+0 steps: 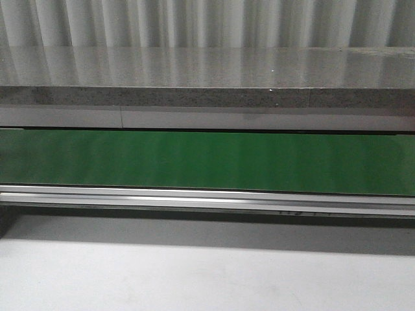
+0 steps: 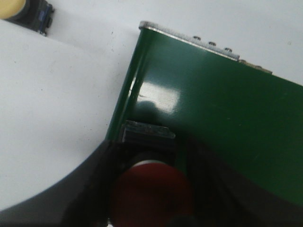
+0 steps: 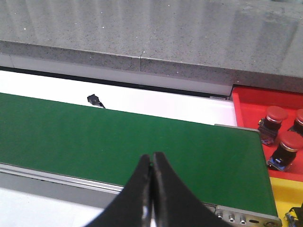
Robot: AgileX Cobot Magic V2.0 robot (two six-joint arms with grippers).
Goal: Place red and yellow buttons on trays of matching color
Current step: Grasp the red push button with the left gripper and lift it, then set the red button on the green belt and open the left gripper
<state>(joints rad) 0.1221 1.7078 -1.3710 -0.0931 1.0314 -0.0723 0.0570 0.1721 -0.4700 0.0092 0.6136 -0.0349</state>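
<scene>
The left gripper (image 2: 151, 208) was clamped on a red button (image 2: 150, 196), holding it over the end of the green conveyor belt (image 2: 218, 118); the grip looked firm, though the fingers were blurred. A yellow button (image 2: 14, 9) lay on the white table (image 2: 52, 94), well apart from that claw. The right gripper (image 3: 152, 189) hung closed and empty above the belt, with the red tray (image 3: 251, 101) and its buttons off to one side. The step in hand seemed to be setting the red button onto the belt; next it called for lowering and releasing.
</scene>
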